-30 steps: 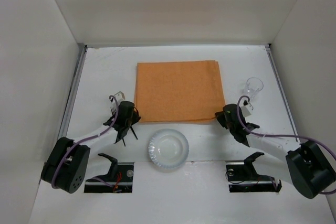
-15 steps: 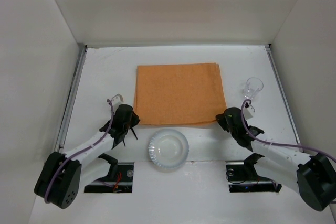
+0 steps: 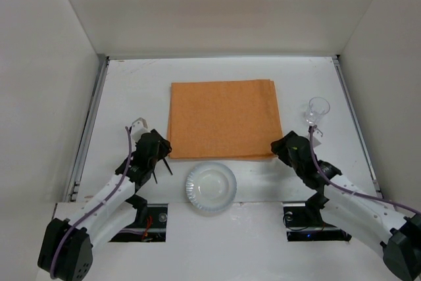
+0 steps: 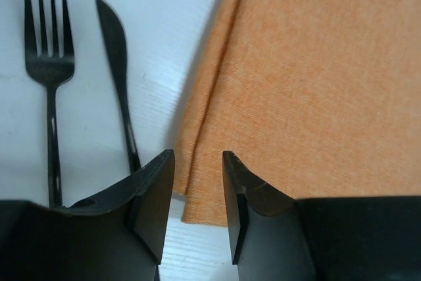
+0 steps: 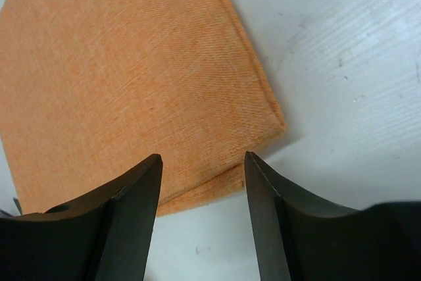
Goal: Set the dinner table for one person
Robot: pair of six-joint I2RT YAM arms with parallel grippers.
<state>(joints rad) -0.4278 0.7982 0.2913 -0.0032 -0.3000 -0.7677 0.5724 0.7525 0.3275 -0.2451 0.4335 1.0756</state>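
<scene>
**Mat slid a bit nearer, both pincers parked at its near corners**

Top view: compared with a second ago, the orange placemat (image 3: pixel 223 118) sits a touch nearer on the white surface (image 3: pixel 131 90), which runs under everything. Both pincers have risen a little. The left pincer (image 3: pixel 160 153) is at the mat's near-left corner and the right pincer (image 3: pixel 279 145) is at the near-right one. The plate (image 3: pixel 210 187) waits just near of the mat, and the glass (image 3: pixel 318 110) stands off to its right.

Left wrist: the jaws are spread a little with nothing pinched, and the mat corner lies flat below the gap. The fork (image 4: pixel 49 77) and knife (image 4: pixel 120 77) lie side by side left of the mat.

Right wrist: the jaws are spread wider, also holding nothing, over the other corner.

My guess is the mat is now positioned, so the plate probably goes on next.
</scene>
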